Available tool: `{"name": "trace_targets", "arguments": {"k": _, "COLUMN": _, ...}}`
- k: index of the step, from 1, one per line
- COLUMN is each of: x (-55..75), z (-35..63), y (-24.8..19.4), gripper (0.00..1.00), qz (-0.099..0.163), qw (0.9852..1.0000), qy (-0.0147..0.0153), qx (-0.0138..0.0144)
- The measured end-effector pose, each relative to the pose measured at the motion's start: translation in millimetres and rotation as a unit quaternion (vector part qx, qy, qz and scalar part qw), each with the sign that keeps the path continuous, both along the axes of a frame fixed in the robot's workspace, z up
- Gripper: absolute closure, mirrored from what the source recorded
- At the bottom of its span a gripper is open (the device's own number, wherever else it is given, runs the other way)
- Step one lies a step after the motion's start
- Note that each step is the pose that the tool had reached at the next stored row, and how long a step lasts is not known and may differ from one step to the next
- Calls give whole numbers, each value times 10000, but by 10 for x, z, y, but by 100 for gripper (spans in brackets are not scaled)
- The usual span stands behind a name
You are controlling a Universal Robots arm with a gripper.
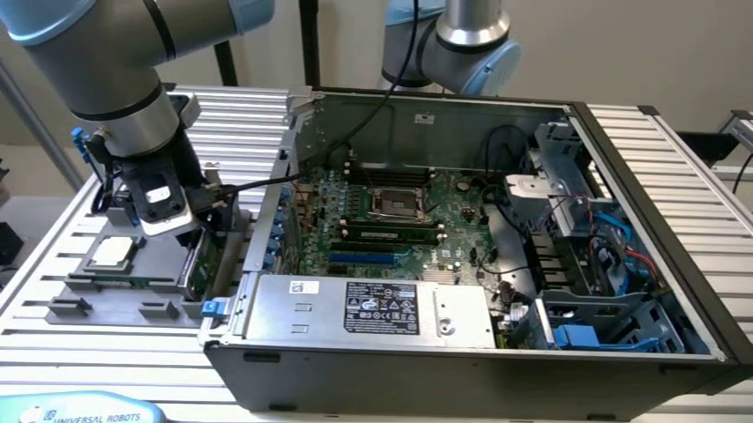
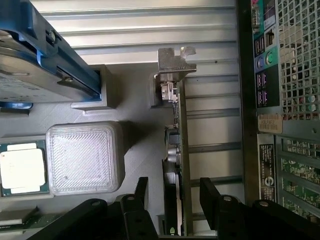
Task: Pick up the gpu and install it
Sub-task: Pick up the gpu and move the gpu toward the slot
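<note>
Hanging low over the gray holder (image 1: 118,300) on the bench (image 1: 694,176), the claw (image 1: 194,225) is released, with its two black fingers (image 2: 141,200) wide apart. In the exterior view the holder lies at about nine o'clock from the open computer case (image 1: 471,370). The claw is over the three o'clock side of the holder, just beside the case wall.

The gpu (image 2: 179,145) stands on its edge in a slot of this holder. The wrist view shows it edge-on and thin, between the two fingers, one finger on each side. The fingers do not clamp it, and a gap shows clearly at one of them. Its metal bracket (image 2: 175,62) is at the end far from the claw, and the card runs parallel to the perforated back of the case.

More parts sit in the same holder, on the side of the gpu away from the case: a hard drive (image 2: 30,65) with blue rails, a processor chip (image 2: 20,167) and a square gray block (image 2: 85,157) beside the chip.

Inside the case the green motherboard (image 1: 389,203) lies flat. A silver power supply (image 1: 365,308) sits at six o'clock from it in the exterior view.
</note>
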State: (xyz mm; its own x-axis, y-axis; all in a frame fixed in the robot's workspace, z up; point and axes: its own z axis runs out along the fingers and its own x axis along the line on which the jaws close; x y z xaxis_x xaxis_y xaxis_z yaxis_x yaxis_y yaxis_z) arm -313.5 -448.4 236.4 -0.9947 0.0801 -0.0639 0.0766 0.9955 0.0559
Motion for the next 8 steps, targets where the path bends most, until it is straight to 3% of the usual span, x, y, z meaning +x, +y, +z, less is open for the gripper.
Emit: {"name": "trace_targets", "arguments": {"k": 8, "x": -10, "z": 6, "y": 0, "gripper": 46, "qz": -5, "qw": 10000, "qy": 1, "qx": 0}}
